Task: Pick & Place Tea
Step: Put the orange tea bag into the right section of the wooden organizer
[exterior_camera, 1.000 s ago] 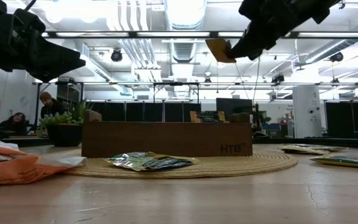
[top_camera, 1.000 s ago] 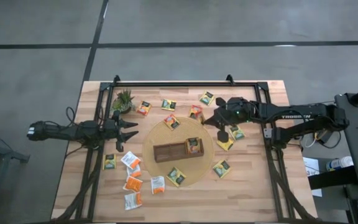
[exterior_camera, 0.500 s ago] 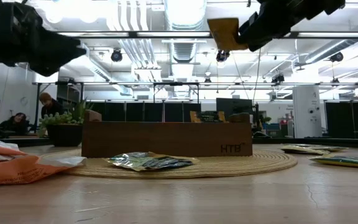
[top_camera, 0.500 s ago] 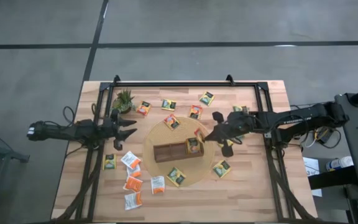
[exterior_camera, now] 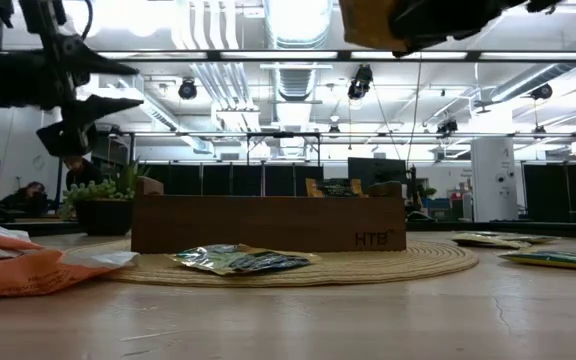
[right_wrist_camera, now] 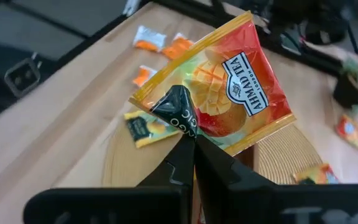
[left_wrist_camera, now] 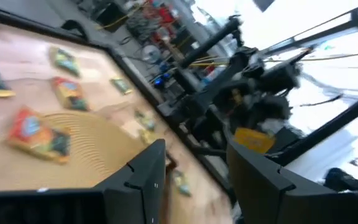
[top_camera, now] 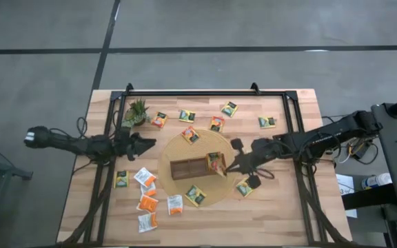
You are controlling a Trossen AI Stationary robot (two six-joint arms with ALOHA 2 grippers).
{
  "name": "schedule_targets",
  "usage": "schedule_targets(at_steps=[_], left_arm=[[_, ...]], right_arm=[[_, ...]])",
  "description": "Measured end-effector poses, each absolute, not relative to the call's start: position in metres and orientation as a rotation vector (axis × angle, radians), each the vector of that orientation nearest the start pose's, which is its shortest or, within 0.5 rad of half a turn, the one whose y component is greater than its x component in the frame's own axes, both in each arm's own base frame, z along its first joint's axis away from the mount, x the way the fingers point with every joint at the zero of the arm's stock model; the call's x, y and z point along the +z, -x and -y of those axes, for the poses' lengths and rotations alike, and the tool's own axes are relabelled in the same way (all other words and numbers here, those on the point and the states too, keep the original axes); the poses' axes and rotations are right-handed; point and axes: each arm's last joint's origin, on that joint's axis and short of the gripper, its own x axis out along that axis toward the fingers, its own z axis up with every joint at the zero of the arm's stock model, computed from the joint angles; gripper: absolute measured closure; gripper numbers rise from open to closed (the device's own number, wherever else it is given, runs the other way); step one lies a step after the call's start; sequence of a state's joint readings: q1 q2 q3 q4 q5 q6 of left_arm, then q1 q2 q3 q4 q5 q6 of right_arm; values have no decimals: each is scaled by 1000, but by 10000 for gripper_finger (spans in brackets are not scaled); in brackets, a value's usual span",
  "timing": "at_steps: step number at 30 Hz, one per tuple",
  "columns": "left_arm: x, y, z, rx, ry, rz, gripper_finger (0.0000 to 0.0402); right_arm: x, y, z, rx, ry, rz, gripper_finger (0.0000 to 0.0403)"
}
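Observation:
My right gripper (top_camera: 227, 167) is shut on a yellow-and-red tea sachet (right_wrist_camera: 229, 87) with a dark corner. It holds it in the air over the right end of the brown wooden divided tray (top_camera: 188, 168). In the low view the sachet (exterior_camera: 368, 22) shows high above the tray (exterior_camera: 268, 222). The tray stands on a round woven mat (top_camera: 178, 148). My left gripper (top_camera: 150, 146) waits open at the table's left, near the potted plant (top_camera: 136, 110); nothing lies between its fingers (left_wrist_camera: 146, 180). My right gripper pinches the sachet's dark corner (right_wrist_camera: 178, 109) between its two fingers. The fingers come from the table's right, slanting down. The sachet stands up beyond the fingertips, tilted, flat face toward the wrist camera, lifted clear of tray and mat.
Several more sachets lie about: along the far side (top_camera: 187, 116), at the far right (top_camera: 267, 122), on the mat (top_camera: 196, 195), right of the mat (top_camera: 245, 187), and a cluster at the near left (top_camera: 147, 201). Black frame rails (top_camera: 296, 131) run along both sides.
My right gripper has carried the sachet from the far right part of the table toward the near edge, to above the tray's right end, staying shut. My left gripper has rolled about its own axis, staying open.

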State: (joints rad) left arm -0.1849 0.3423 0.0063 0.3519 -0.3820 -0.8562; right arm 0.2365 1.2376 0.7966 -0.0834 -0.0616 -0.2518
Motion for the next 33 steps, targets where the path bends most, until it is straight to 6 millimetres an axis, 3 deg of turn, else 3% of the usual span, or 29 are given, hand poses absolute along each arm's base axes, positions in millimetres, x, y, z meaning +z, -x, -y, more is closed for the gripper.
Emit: schedule_targets(at_steps=[6, 11, 19, 25, 28, 33], left_arm=[[177, -131, 20, 67, 806, 155, 236], [191, -149, 28, -52, 742, 92, 236], [195, -201, 42, 19, 641, -84, 236], [222, -243, 52, 0, 554, -72, 236], [233, -257, 58, -12, 537, -93, 236], [232, -276, 61, 65, 528, -217, 236]], right_arm=[[248, -260, -82, 259, 549, -572, 394], [250, -266, -97, 171, 679, -670, 394], [247, -292, -125, 77, 887, -841, 394], [243, -310, -147, -22, 1019, -978, 394], [242, -314, -156, -62, 1061, -1022, 394], [242, -322, -168, -63, 1116, -1025, 394]])
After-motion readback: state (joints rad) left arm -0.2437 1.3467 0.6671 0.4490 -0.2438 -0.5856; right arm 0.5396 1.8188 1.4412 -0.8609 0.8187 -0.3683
